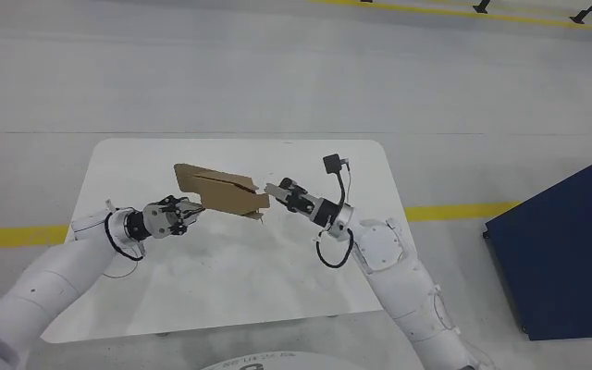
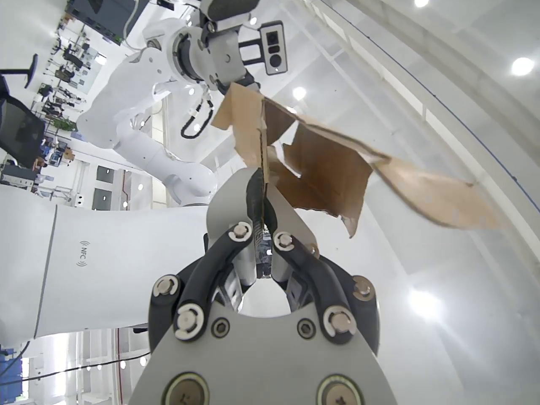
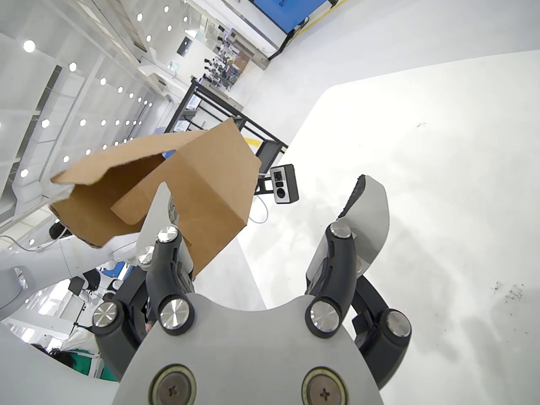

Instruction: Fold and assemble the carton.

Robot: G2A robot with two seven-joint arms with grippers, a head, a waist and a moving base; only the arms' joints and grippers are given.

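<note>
Item: carton point(image 1: 217, 188), brown corrugated board, part-opened, panels skewed and flaps hanging loose. Location: held in the air over the far middle of the bench point(image 1: 277, 287), between the two tools.

Left tool point(image 2: 262, 200): clenched on a thin edge of the carton at its left near end, board pinched between both fingers. The left arm enters from the near left, forearm low across the bench, tool pointing right and far.

Right tool point(image 1: 276, 191): released, fingers spread wide at the carton's right end. One finger point(image 3: 158, 208) lies just beside a carton panel, contact not determinable; the other stands free above the bench. The right arm enters from the near right, elbow bent, tool pointing left.

Markings: a small printed symbol on the left arm's white casing.

Surroundings: yellow floor line point(image 1: 462, 211) and blue panel point(image 1: 555, 250) right of the bench.
</note>
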